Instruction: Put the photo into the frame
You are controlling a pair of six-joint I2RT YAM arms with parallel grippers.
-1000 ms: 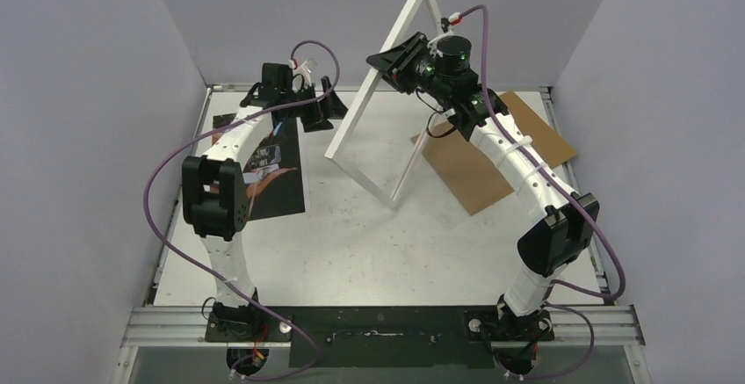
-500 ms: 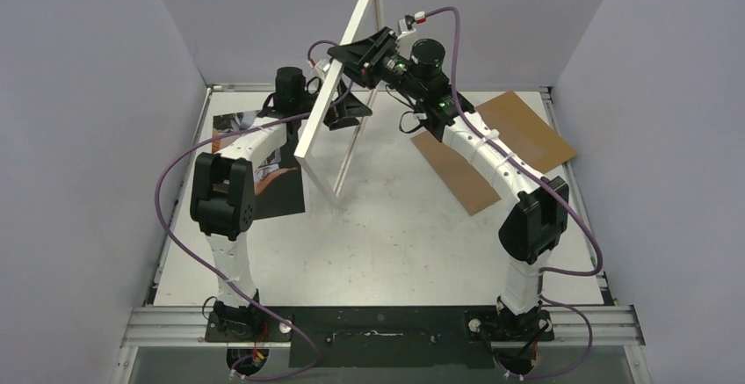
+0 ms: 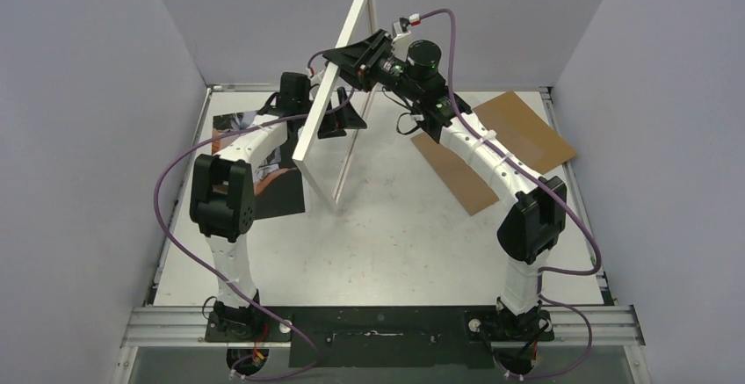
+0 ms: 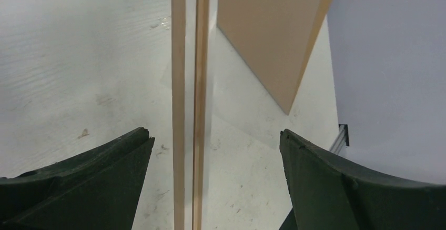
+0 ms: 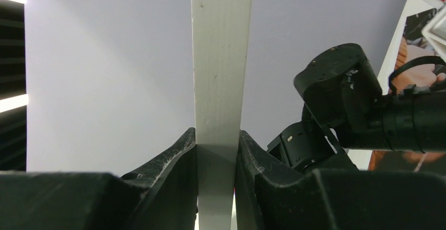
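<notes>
From above, the frame (image 3: pixel 334 72) is held up in the air over the worktop (image 3: pixel 395 243), its white front turned to the left and leaning. The right jaws are clamped on its upper long side. The left jaws sit low at the opposite, lower long side, spread wide. The photo (image 3: pixel 279 189) lies flat on the worktop just left of the frame, picture side up, partly hidden under the left arm (image 3: pixel 237 151). A brown backing board (image 3: pixel 518 134) lies flat well to the right of the frame. From the left wrist, the frame's pale wood edge (image 4: pixel 189 109) runs straight up between the two dark fingers (image 4: pixel 79 182), with clear worktop showing on either side of it, so these jaws are apart and touch nothing; the backing board (image 4: pixel 263 35) lies beyond the frame. From the right wrist, the frame's white bar (image 5: pixel 221 56) is pinched tight between the jaws, and past it the left arm's wrist (image 5: pixel 342 82) shows with a strip of the photo (image 5: pixel 399 77) behind it. As I judge it, the task is in its early part: the frame is opened and in hand, the board is out of it, but the photo is not yet picked up or laid in. What seems left is setting the frame down and fitting the photo.
</notes>
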